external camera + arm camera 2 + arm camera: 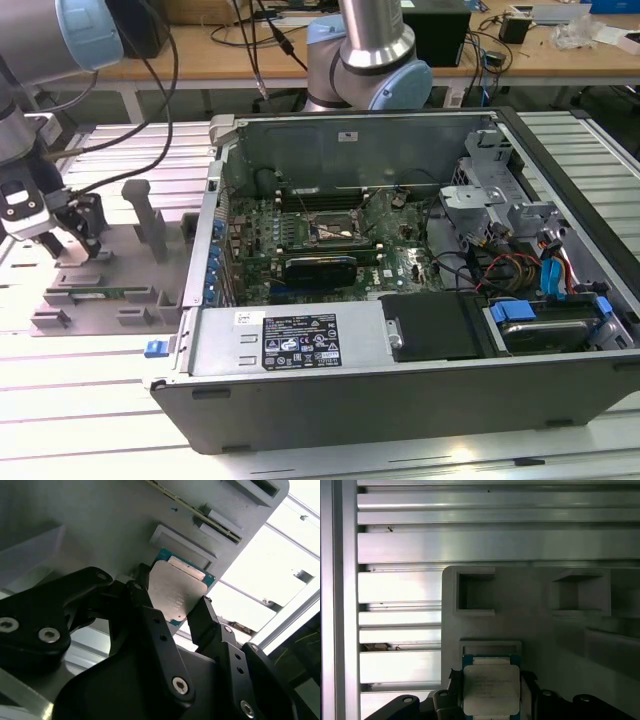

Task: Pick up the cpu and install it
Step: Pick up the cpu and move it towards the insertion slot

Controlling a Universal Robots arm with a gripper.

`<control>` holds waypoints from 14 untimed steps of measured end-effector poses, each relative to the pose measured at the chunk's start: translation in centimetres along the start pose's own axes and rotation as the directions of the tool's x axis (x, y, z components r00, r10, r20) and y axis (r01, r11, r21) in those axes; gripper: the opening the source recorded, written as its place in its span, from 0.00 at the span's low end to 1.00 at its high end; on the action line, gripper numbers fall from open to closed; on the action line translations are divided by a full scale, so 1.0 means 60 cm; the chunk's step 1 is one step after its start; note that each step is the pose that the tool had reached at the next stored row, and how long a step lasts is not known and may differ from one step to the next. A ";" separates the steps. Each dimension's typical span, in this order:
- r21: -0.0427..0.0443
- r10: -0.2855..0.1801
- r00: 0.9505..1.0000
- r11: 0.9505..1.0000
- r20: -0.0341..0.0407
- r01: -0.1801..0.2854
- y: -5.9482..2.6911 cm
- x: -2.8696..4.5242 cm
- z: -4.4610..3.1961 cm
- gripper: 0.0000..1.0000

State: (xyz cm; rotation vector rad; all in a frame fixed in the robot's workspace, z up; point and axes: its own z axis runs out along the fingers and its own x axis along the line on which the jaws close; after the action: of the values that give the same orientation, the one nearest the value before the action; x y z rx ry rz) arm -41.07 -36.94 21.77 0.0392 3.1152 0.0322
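Silver-topped cpu [176, 587], print [487, 684] illegible, pinched by gripper [174, 607].

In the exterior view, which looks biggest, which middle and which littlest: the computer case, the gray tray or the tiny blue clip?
Largest to smallest:
1. computer case
2. gray tray
3. blue clip

Slatted aluminium table [70, 400], wooden desk [560, 48] behind
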 end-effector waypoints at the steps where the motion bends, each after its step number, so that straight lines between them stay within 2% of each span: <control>1: 0.000 0.000 1.000 1.000 0.000 0.000 0.000 0.000 -0.003 0.55; 5: 0.000 0.000 1.000 1.000 0.000 0.000 0.001 0.000 -0.014 0.55; 14: 0.000 0.000 1.000 1.000 0.000 0.000 0.002 -0.001 -0.030 0.55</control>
State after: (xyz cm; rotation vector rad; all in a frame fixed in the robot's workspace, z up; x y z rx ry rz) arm -41.07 -36.87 23.56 0.0393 3.1153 0.0321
